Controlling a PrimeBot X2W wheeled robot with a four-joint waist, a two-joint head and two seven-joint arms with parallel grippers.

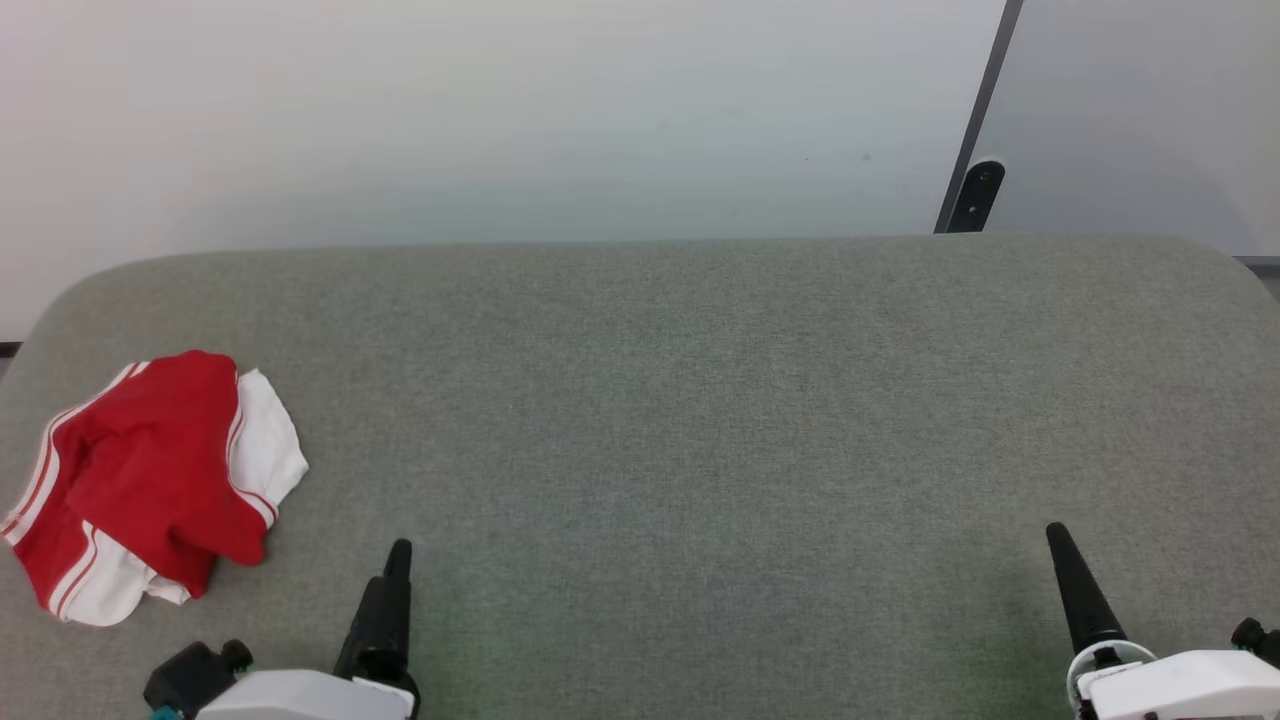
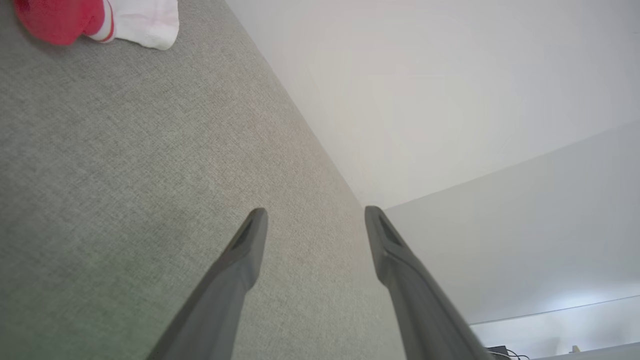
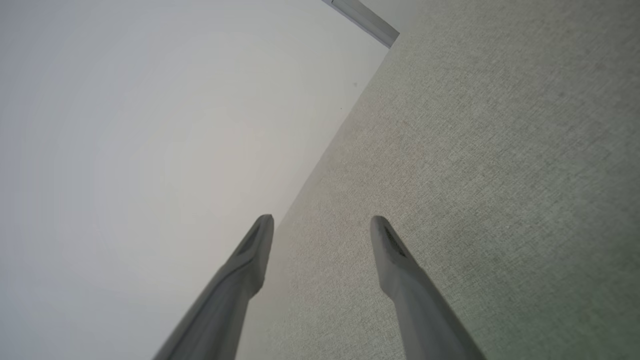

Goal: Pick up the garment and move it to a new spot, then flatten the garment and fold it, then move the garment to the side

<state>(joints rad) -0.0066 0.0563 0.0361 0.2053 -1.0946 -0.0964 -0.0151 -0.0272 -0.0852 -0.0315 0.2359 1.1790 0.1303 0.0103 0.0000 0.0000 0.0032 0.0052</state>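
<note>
Nearest the robot, the left gripper is seen at the near left of the grey fabric-covered surface. Its two dark fingers are spread well apart and nothing is held between them. The right gripper is placed at the near right, likewise with fingers parted and empty. In the head view each gripper is seen edge-on, pointing away from the robot. Between the two grippers a wide bare stretch of the surface is left open.

Just beyond and to the left of the left gripper, the garment is found crumpled in a heap, apart from the fingers. Red cloth is bunched on top, with white fabric and red-and-white striped trim showing along its sides. It is laid hard against the left margin of the head view, so its distance from the surface's own left edge cannot be told there.

Farther out, the middle and right of the surface are left uncovered up to the far edge, which is drawn straight across and rounded off at both far corners. Behind that edge a pale wall is seen. At the far right, a dark slanted post is set against the wall, beside a grey panel.
</note>
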